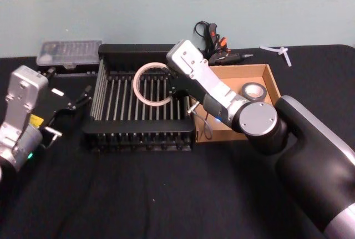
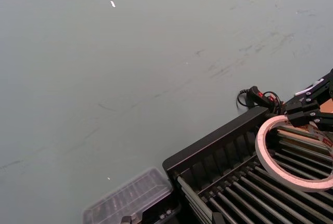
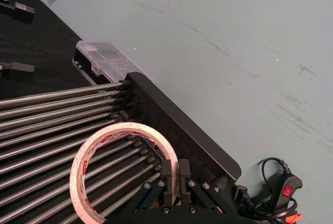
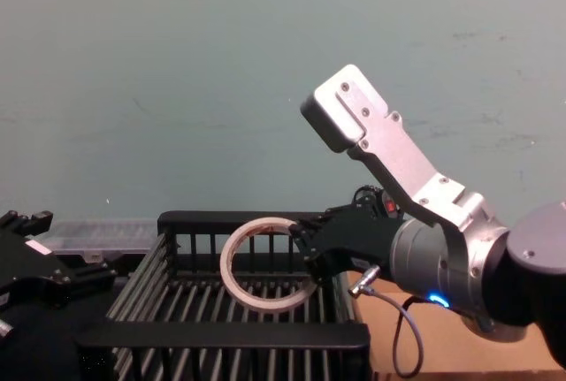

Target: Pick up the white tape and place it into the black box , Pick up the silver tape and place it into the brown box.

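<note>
The black box sits left of the brown box, which holds the silver tape.

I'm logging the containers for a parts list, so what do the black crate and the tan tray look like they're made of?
The black box: looks like moulded plastic, matte black, with slatted sides; its floor bars catch a grey sheen in the right wrist view, so they could be metal.
The brown box: appears to be plain cardboard, dull tan, with thin low walls and raw-looking edges.

Soft, even overhead light falls on the pale wall; the dark tabletop swallows shadows, a faint sheen rides the white tape, and focus holds throughout.
</note>
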You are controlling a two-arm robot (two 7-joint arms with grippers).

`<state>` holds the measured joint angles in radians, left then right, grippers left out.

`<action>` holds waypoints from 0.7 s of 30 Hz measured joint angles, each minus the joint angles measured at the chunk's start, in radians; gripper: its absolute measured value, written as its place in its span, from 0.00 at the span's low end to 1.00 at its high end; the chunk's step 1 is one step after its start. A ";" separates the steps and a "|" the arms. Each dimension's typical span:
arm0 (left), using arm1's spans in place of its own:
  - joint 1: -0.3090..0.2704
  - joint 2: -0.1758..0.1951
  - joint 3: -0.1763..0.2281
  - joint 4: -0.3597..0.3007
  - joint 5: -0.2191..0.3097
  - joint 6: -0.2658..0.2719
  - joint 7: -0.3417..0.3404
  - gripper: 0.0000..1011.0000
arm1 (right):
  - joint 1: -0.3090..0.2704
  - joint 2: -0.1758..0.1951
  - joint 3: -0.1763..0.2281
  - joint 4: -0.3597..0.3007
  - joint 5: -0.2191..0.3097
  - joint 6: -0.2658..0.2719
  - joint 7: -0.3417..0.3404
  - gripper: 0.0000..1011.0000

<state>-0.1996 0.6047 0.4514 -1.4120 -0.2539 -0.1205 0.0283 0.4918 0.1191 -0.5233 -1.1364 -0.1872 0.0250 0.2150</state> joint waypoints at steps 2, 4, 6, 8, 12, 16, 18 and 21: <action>0.000 0.000 0.000 0.000 0.000 0.000 0.000 0.99 | 0.000 0.000 0.000 -0.001 0.001 0.000 0.000 0.08; 0.000 0.000 0.000 0.000 0.000 0.000 0.000 0.99 | 0.000 0.001 0.000 -0.001 0.002 0.001 0.001 0.10; 0.000 0.000 0.000 0.000 0.000 0.000 0.000 0.99 | -0.001 0.001 0.000 -0.002 0.003 0.001 0.001 0.14; 0.000 0.000 0.000 0.000 0.000 0.000 0.000 0.99 | -0.001 0.001 0.000 -0.002 0.003 0.001 0.001 0.17; 0.000 0.000 0.000 0.000 0.000 0.000 0.000 0.99 | -0.001 0.002 0.000 -0.003 0.005 0.001 0.002 0.32; 0.000 0.000 0.000 0.000 0.000 0.000 0.000 0.99 | -0.001 0.002 0.000 -0.004 0.006 0.002 0.002 0.44; 0.000 0.000 0.000 0.000 0.000 0.000 0.000 0.99 | -0.001 0.002 0.000 -0.004 0.006 0.002 0.003 0.48; 0.000 0.000 0.000 0.000 0.000 0.000 0.000 0.99 | -0.001 0.002 0.000 -0.004 0.007 0.002 0.003 0.60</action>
<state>-0.1995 0.6047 0.4514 -1.4120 -0.2539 -0.1205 0.0283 0.4904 0.1215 -0.5237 -1.1408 -0.1805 0.0271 0.2179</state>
